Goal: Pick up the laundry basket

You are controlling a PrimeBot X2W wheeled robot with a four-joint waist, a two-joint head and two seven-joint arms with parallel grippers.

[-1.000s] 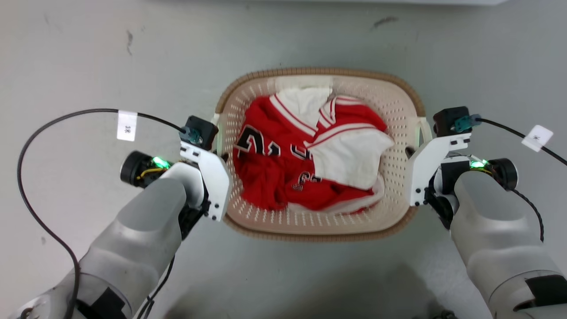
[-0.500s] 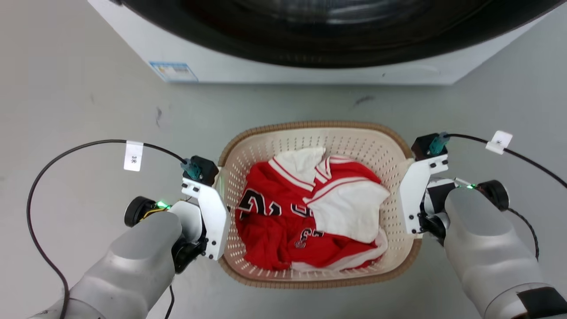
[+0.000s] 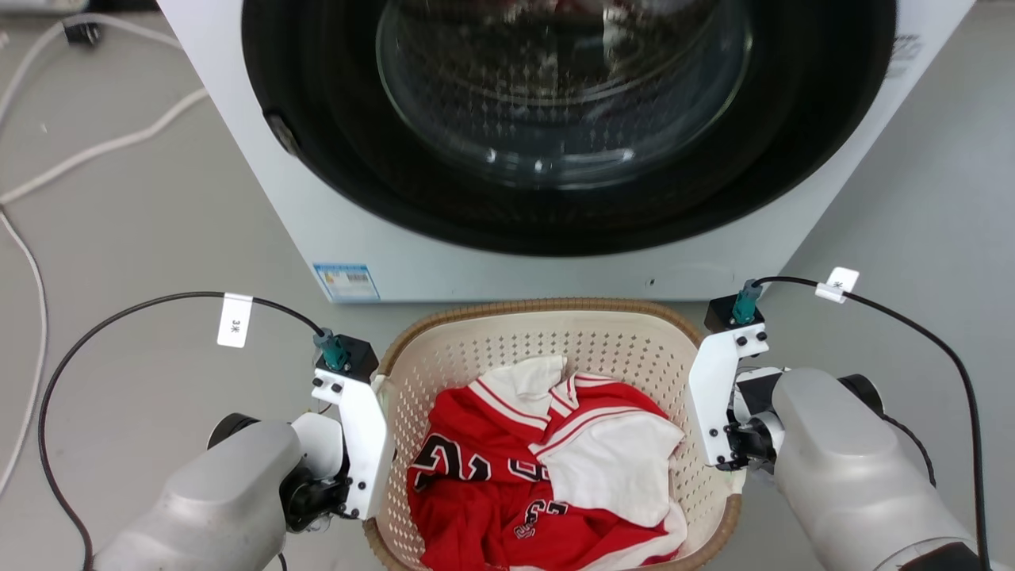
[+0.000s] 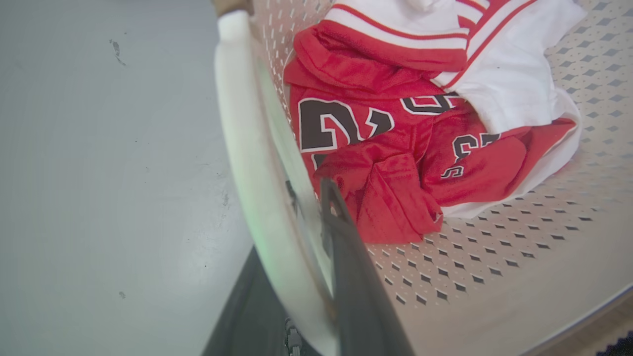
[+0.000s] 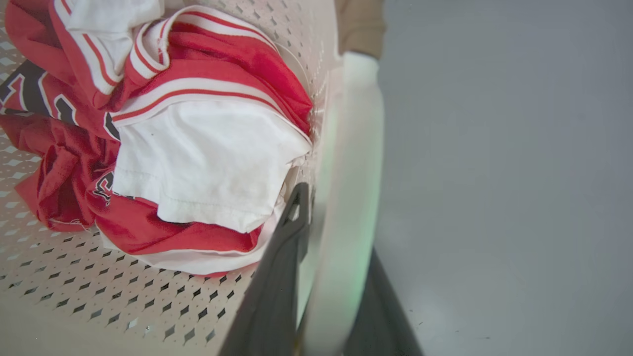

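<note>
Clamping is applied to the laundry basket point(image 3: 555, 342) at its white side handles point(image 4: 247, 148) by the left gripper point(image 4: 296, 222) and the right gripper point(image 5: 336, 222).

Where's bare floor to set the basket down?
Bare floor lies right of the washing machine, out to the head view's edge. Left of it, a patch runs out to the white cables. Crowded: the thin strip between the laundry basket and the machine's front.
</note>
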